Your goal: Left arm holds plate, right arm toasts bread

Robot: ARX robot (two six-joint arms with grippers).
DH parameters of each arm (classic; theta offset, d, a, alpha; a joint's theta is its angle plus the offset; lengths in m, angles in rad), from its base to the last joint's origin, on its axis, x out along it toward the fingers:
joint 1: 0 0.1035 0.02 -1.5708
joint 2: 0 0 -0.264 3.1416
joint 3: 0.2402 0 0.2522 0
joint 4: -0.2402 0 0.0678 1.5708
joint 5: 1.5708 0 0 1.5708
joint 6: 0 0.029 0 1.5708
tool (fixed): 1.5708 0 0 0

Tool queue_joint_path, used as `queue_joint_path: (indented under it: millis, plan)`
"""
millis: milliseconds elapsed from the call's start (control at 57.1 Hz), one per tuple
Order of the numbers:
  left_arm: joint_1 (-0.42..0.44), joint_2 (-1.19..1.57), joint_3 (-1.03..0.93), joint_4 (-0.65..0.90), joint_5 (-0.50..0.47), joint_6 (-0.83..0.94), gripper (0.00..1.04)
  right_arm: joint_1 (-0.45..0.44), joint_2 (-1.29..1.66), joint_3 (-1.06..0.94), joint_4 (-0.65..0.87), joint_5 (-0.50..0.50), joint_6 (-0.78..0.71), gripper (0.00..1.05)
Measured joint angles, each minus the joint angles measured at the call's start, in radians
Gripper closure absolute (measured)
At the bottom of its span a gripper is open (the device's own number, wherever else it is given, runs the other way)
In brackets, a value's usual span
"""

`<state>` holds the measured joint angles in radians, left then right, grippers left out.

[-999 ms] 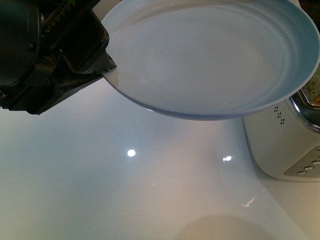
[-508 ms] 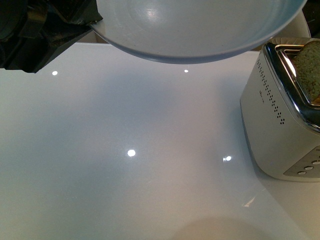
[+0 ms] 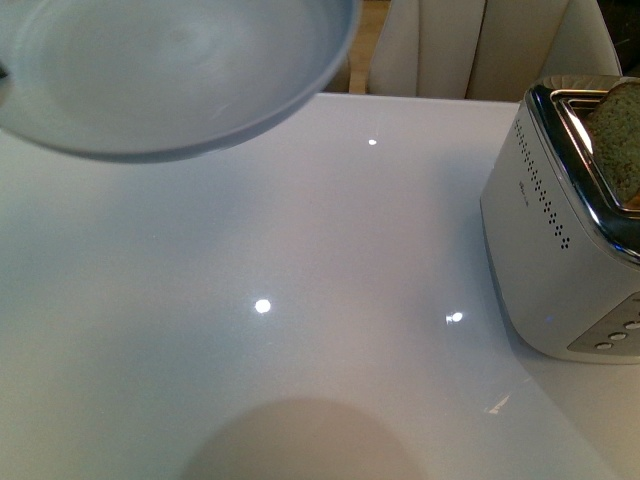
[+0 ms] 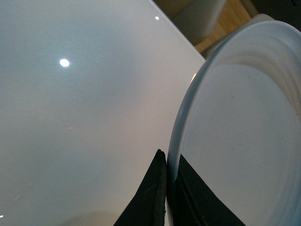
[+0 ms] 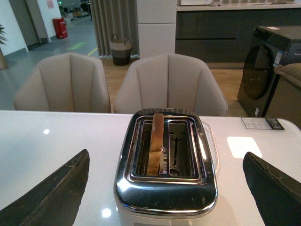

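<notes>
- Black fingers (image 4: 149,200) of the left gripper (image 4: 170,159) are pinched narrow on the rim of the plate (image 4: 244,141), one on each face of the edge.
- From the front, the pale blue plate (image 3: 170,70) hangs tilted in the air over the far left part of the table (image 3: 300,250), clear of its surface. It carries nothing.
- The white, glossy table shows small spots of reflected light across its middle.
- Behind the far edge of the table stand beige chairs (image 3: 470,45).
- At the right side of the table sits a silver toaster (image 3: 545,260), well apart from the plate.
- The bread (image 3: 615,140) stands upright in one of the toaster's two slots, its top edge poking above the chrome. The other slot is empty.
- The right gripper (image 5: 165,155) hovers in front of the toaster with its dark fingers (image 5: 54,193) spread wide, holding nothing, with the toaster showing between them.
</notes>
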<state>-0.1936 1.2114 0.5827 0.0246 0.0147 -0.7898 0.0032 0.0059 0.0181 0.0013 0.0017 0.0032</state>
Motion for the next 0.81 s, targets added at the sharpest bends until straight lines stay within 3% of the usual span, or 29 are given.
queue_joint_path:
  millis: [228,368,806]
  plan:
    - [0.229,0.061,-0.090,0.039,0.093,0.190,1.02,0.000,0.000,0.000,0.000,0.000,0.000,0.09]
    - [0.340,0.195,-0.166,0.179,0.149,0.267,1.02,0.000,0.000,0.000,0.000,0.000,0.000,0.09]
    - [0.364,0.679,-0.202,0.640,0.224,0.274,1.02,0.000,0.000,0.000,0.000,0.000,0.000,0.09]
